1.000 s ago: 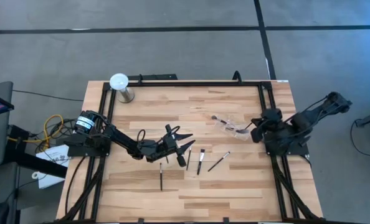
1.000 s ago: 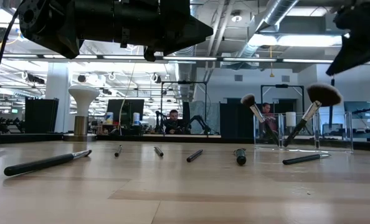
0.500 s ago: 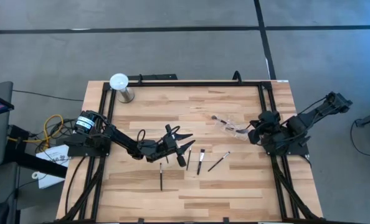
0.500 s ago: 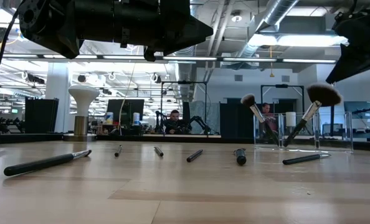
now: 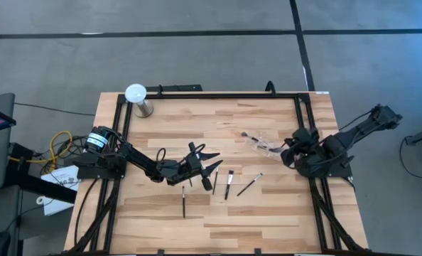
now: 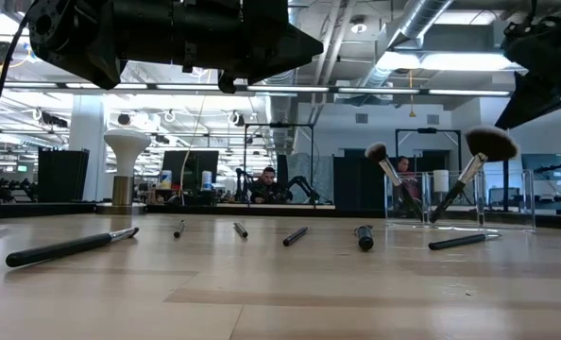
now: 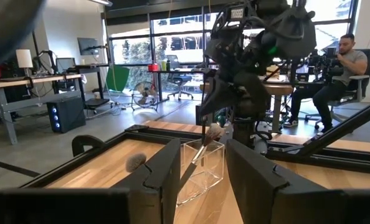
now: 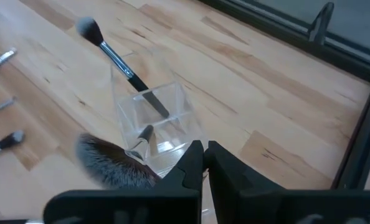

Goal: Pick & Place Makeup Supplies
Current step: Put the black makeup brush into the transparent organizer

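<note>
Right gripper (image 8: 202, 163), dark fingers pinched together and holding nothing, hangs over the clear square-walled holder (image 8: 152, 121). Two brushes lean inside: slim silver-ferruled one (image 8: 113, 54), fluffy broad-headed one (image 8: 113, 163). Left gripper (image 5: 202, 165), fingers spread and empty, above thin dark loose brushes (image 5: 229, 183) on the pale wood-plank tabletop (image 5: 268, 213).

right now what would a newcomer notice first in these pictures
Probably the clear container near the table's right edge, with two brushes standing in it: a fluffy wide one and a smaller round one. The right gripper, fingers shut, sits right beside it. Next, the loose brushes lying mid-table, with the left gripper over them, fingers open.
</note>
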Available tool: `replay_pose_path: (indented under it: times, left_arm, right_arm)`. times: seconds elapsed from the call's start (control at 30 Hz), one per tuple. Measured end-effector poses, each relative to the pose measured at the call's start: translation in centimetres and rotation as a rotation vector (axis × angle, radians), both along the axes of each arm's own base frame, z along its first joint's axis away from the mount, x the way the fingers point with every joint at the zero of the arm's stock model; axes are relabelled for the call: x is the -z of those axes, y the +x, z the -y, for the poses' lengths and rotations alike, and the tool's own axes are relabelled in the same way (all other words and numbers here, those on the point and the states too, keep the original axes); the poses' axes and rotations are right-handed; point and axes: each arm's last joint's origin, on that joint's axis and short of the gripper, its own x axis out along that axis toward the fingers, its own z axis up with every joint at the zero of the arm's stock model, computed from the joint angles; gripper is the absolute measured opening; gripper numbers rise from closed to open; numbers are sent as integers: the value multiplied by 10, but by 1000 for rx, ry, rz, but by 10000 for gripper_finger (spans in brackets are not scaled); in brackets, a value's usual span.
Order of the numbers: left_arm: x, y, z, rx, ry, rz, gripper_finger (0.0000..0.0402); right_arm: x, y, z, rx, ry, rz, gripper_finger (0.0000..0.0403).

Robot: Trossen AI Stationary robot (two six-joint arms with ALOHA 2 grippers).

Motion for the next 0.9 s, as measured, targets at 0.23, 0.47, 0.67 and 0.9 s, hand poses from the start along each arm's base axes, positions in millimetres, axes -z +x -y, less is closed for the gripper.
replay_pose_path:
  times: [0.23,0.47,0.67,0.9]
  left_arm:
    - [0,0,0,0,0,0,127]
    - [0,0,0,0,0,0,127]
    - [0,0,0,0,0,0,127]
    - [0,0,0,0,0,0,127]
  right_arm:
    - [6,8,-4,10,-22,-50,40]
    - [11,13,-8,15,-30,-101,89]
    - [14,20,-11,15,-18,-80,120]
    - [13,22,-13,9,-4,-53,132]
